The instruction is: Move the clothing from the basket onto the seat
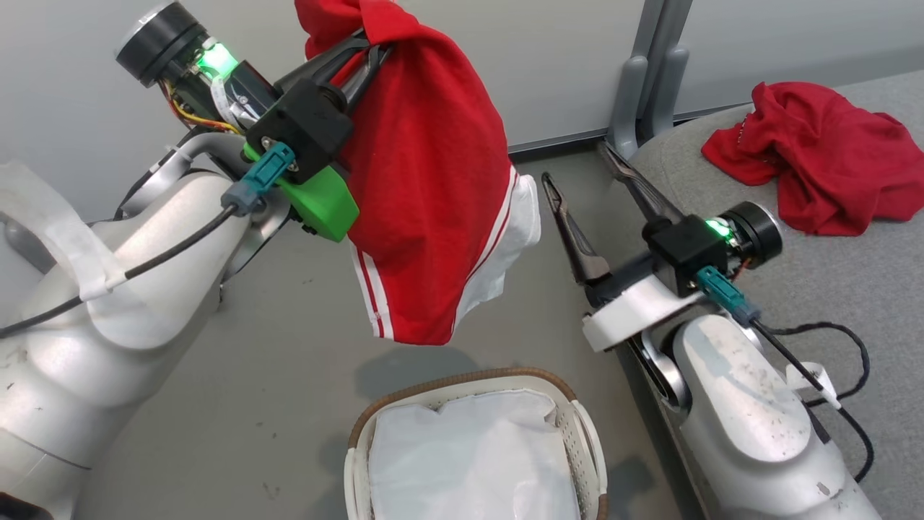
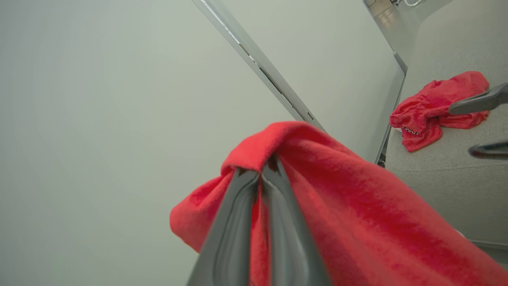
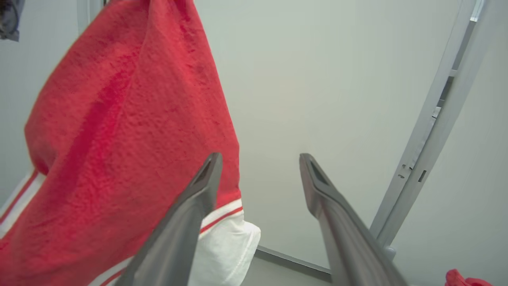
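A red garment with white stripes and trim hangs high above the floor, pinched at its top by my left gripper, which is shut on it. In the left wrist view the fabric bunches over the closed fingers. My right gripper stands open beside the sofa's edge, nothing between its fingers. A second red garment lies crumpled on the grey sofa. Below, the white basket with its brown rim holds a plain white cloth.
A grey metal post stands against the wall by the sofa's far left corner. A black cable loops over the sofa cushion beside my right forearm. Grey floor lies between the basket and my left arm.
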{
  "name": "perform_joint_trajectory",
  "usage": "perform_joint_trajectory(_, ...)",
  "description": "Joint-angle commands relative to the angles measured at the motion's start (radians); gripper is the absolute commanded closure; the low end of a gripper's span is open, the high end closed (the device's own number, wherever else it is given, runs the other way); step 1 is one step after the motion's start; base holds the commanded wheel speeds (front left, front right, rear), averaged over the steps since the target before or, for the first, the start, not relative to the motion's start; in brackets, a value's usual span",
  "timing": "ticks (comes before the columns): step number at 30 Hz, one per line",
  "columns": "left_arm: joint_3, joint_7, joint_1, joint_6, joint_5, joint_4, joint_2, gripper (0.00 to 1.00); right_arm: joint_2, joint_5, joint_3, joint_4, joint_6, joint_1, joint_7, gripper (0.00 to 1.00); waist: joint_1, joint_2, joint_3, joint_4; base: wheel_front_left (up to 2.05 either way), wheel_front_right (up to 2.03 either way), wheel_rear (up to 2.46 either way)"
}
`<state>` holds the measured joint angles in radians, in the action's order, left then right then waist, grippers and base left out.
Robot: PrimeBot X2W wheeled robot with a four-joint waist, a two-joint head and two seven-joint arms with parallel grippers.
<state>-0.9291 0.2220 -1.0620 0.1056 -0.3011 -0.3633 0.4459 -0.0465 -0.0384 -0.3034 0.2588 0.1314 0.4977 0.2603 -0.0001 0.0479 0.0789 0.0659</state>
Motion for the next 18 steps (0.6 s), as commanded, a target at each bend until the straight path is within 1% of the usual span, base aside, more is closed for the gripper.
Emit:
perform_joint_trajectory(1, -0.004, 0.006, 0.005, -0.004, 0.001, 0.003, -0.008, 1.00, -0.003, -0.015, -0.024, 0.018, -0.001, 0.027, 0.003, 0.00, 0.0001, 0.0000, -0.001, -0.004, 0.00, 0.00, 0.00)
perform_joint_trajectory(5, -0.021, 0.012, 0.017, 0.001, -0.003, 0.013, -0.018, 1.00, -0.037, -0.092, -0.141, 0.089, -0.001, 0.115, 0.003, 0.00, 0.0001, 0.0000, -0.006, -0.015, 0.00, 0.00, 0.00)
perform_joint_trajectory(9, -0.038, 0.016, 0.022, 0.005, -0.004, 0.024, -0.031, 1.00, -0.085, -0.225, -0.295, 0.157, -0.001, 0.206, 0.003, 0.00, 0.0001, 0.0000, -0.012, -0.024, 0.00, 0.00, 0.00)
perform_joint_trajectory(12, -0.055, 0.014, 0.024, 0.007, -0.008, 0.033, -0.039, 1.00, -0.100, -0.322, -0.373, 0.174, -0.001, 0.249, 0.003, 0.00, 0.0001, 0.0000, -0.012, -0.028, 0.00, 0.00, 0.00)
perform_joint_trajectory(14, -0.064, 0.010, 0.023, 0.010, -0.011, 0.043, -0.044, 1.00, -0.106, -0.360, -0.393, 0.181, -0.001, 0.278, 0.003, 0.00, 0.0001, 0.0000, -0.011, -0.030, 0.00, 0.00, 0.00)
perform_joint_trajectory(18, -0.080, 0.007, 0.012, 0.012, -0.010, 0.072, -0.053, 1.00, -0.094, -0.352, -0.411, 0.210, -0.001, 0.313, 0.003, 0.00, 0.0001, 0.0000, -0.005, -0.034, 0.00, 0.00, 0.00)
